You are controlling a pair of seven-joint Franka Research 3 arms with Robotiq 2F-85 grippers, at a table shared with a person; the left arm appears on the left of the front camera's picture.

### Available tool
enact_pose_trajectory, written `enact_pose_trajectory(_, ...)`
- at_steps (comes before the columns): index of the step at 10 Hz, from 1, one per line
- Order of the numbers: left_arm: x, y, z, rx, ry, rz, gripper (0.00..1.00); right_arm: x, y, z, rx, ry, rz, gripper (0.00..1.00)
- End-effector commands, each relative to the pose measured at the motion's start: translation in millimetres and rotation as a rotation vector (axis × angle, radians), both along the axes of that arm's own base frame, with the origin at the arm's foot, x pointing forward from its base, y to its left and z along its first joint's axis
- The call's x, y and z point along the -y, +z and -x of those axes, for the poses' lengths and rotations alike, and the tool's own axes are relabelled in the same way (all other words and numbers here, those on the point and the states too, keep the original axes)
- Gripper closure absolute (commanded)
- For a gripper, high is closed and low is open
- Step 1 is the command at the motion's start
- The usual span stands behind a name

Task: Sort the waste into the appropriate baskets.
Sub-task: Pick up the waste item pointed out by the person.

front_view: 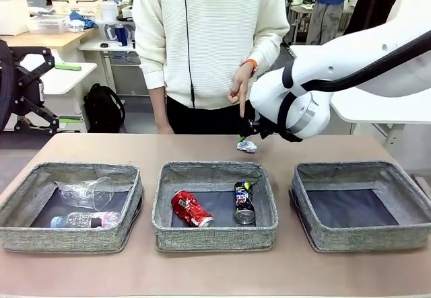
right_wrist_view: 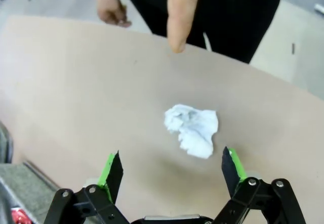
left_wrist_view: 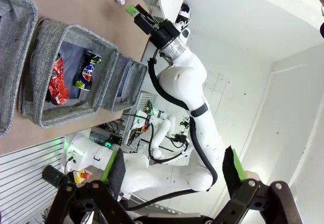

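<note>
The plastic cup (front_view: 91,192) and bottle (front_view: 84,220) share the left basket (front_view: 40,234), the red can (front_view: 190,208) and blue can (front_view: 243,202) the middle basket (front_view: 212,239), sorted by material. Beyond, the right gripper (right_wrist_view: 172,169) hovers spread over the paper wad (right_wrist_view: 193,129) on the table (right_wrist_view: 76,82), where the person's finger (right_wrist_view: 180,16) points. The left gripper (left_wrist_view: 174,172) also stands spread, aloft.

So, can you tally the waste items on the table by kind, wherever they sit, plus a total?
Cans: 2, crushed red can and crushed dark blue-silver can, both in the middle basket.
Plastic bottles: 1, left basket.
Plastic cups: 1, left basket.
Paper wads: 1, on the table.
Total: 5
</note>
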State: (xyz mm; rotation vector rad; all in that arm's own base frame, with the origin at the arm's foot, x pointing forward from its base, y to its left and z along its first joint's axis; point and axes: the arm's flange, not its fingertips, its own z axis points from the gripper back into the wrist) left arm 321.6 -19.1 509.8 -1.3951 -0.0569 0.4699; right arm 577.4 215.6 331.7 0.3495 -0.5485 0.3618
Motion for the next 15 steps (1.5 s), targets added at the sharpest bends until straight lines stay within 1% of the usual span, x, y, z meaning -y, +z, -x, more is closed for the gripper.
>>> enact_pose_trajectory(1,0.9,2.8,-0.1,-0.002,0.009,0.015,0.00,2.1,-17.2,-16.4,0.039,0.015,-0.052,0.00)
enact_pose_trajectory(2,0.9,2.8,-0.1,-0.002,0.009,0.015,0.00,-0.9,-25.8,-25.4,0.024,0.022,-0.076,0.00)
enact_pose_trajectory(3,0.9,2.8,-0.1,-0.002,0.009,0.015,0.00,-3.8,-30.0,-30.8,0.024,0.029,-0.098,0.00)
enact_pose_trajectory(4,0.9,2.8,-0.1,-0.002,0.009,0.015,0.00,-7.8,-32.6,-35.9,0.010,0.031,-0.088,0.00)
enact_pose_trajectory(8,0.9,2.8,-0.1,-0.002,0.009,0.015,0.00,-18.3,-43.2,-45.2,-0.041,0.032,-0.080,0.00)
enact_pose_trajectory(9,0.9,2.8,-0.1,-0.002,0.009,0.015,0.00,-19.1,-43.7,-45.6,-0.045,0.032,-0.079,0.00)
enact_pose_trajectory(10,0.9,2.8,-0.1,-0.002,0.009,0.015,0.00,-18.2,-42.7,-46.6,-0.065,0.021,-0.071,0.00)
enact_pose_trajectory(11,0.9,2.8,-0.1,-0.002,0.009,0.015,0.00,-17.8,-42.4,-46.4,-0.083,0.028,-0.029,0.40)
enact_pose_trajectory(12,0.9,2.8,-0.1,-0.002,0.009,0.015,0.00,-18.1,-41.6,-46.0,-0.092,0.031,-0.021,0.59)
enact_pose_trajectory(13,0.9,2.8,-0.1,-0.002,0.009,0.015,0.00,-18.0,-41.8,-46.1,-0.099,0.032,-0.016,1.00)
enact_pose_trajectory(15,0.9,2.8,-0.1,-0.002,0.009,0.015,0.00,-17.5,-41.4,-46.0,-0.109,0.033,-0.010,1.00)
